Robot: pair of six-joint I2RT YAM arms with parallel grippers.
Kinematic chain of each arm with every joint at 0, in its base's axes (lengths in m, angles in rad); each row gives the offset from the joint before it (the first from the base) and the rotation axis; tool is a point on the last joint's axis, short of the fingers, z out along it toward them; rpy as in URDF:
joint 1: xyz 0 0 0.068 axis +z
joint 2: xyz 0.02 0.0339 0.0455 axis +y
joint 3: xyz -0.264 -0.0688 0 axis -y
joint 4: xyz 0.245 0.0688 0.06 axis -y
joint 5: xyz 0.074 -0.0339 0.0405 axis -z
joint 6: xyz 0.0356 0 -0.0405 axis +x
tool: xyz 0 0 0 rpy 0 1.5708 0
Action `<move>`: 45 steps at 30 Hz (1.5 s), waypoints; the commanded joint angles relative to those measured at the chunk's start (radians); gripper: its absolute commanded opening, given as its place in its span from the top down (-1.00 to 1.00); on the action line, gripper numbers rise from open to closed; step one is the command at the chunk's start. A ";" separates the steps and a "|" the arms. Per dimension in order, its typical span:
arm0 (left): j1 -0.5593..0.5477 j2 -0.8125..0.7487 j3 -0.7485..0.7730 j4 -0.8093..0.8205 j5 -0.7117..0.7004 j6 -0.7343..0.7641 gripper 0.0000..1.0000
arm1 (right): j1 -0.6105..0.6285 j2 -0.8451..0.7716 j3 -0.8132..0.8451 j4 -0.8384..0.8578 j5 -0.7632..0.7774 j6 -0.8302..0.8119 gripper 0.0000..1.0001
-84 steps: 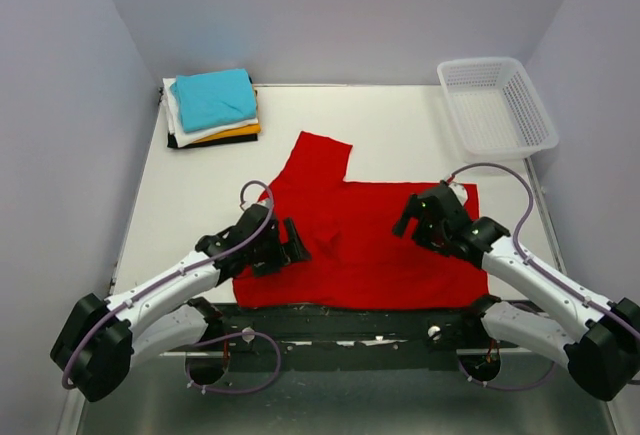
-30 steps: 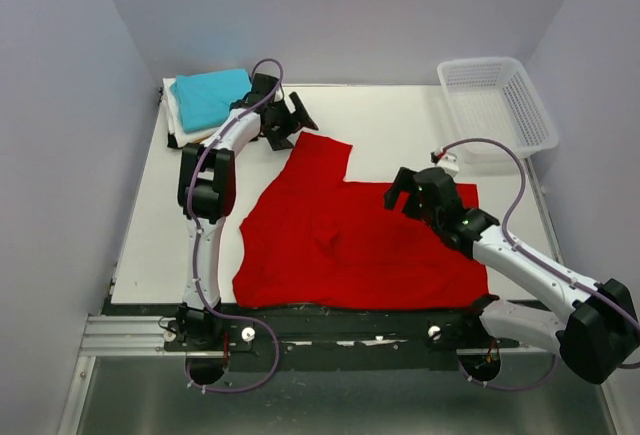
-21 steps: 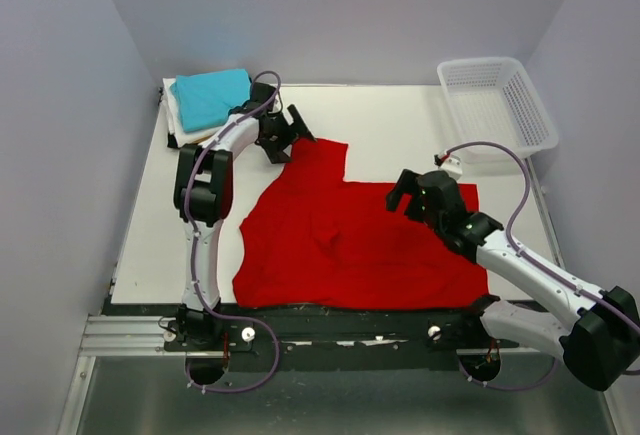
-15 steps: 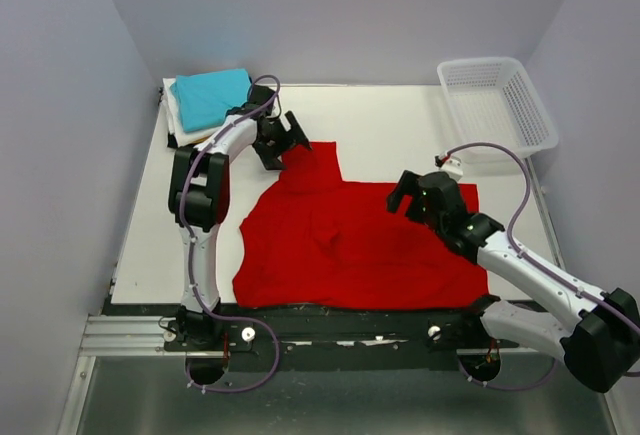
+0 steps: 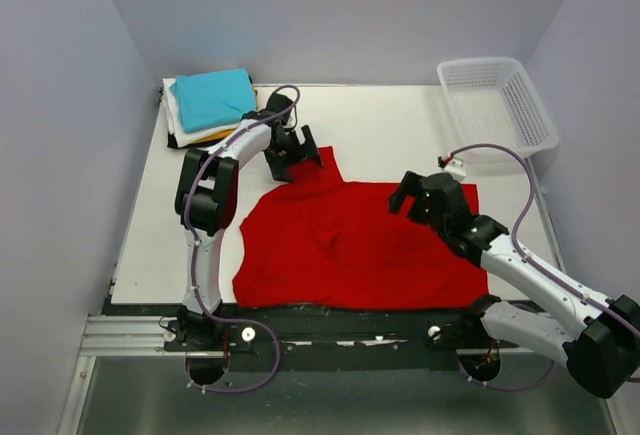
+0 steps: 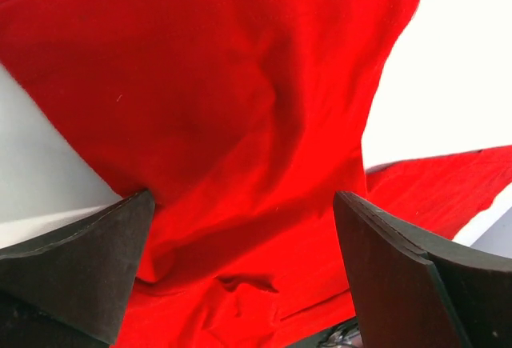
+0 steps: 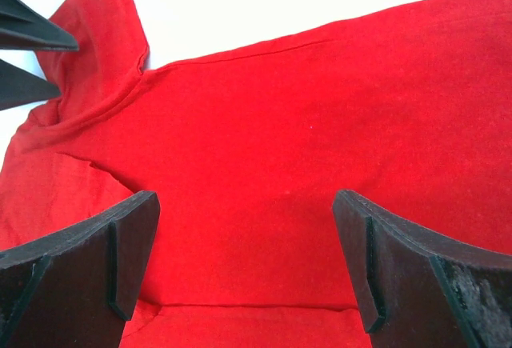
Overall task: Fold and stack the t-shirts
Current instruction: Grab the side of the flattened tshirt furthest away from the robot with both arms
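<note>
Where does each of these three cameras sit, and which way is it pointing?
Top external: above and behind, looking down at the table; left arm and right arm show.
Left wrist: on the left arm, facing the red t-shirt sleeve; open left claw frames it.
Right wrist: on the right arm, facing the shirt's body; open right claw frames it.
Shared: all see the red t-shirt; right wrist also catches the left claw's fingertips.
</note>
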 commanded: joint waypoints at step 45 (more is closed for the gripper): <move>-0.144 0.014 0.129 -0.143 -0.270 0.275 1.00 | 0.004 -0.035 -0.044 -0.027 0.126 -0.015 -1.00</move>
